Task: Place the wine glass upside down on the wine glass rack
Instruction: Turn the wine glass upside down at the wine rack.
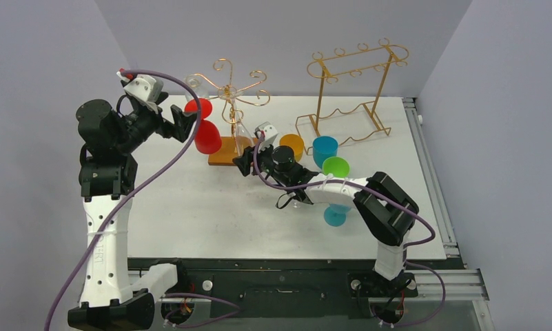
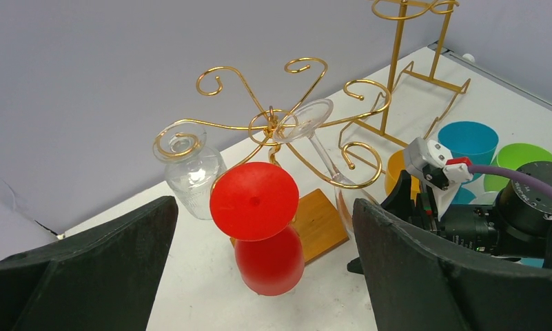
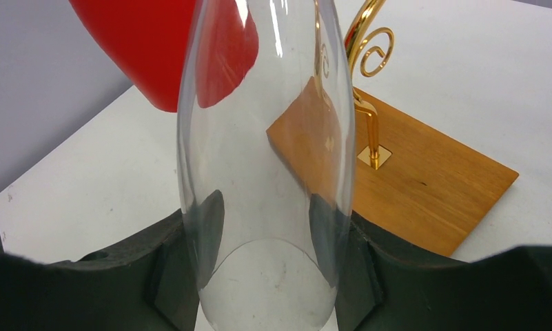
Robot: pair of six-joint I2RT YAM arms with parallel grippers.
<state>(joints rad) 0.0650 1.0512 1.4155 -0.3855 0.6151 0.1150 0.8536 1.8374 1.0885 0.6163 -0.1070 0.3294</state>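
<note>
wine glass clamped by bowl in right hand, jaws half-closed round it. Inverted, tilted, foot up among arms of wine glass rack. left hand wide open, nothing held. Thin, slick, breakable glass reckoned, so best gripped gently at bowl.

Top external: high above and behind both arm bases, looking down and forward over the whole white table, far off.
Left wrist: raised at the table's left, facing right across it at the gold wire tree-shaped rack on a brown wooden base, middling near.
Right wrist: low, facing that base, so close that the clear wine glass fills mid-frame.
Shared: all 3 views show the base and the red upside-down stemmed glass.
</note>
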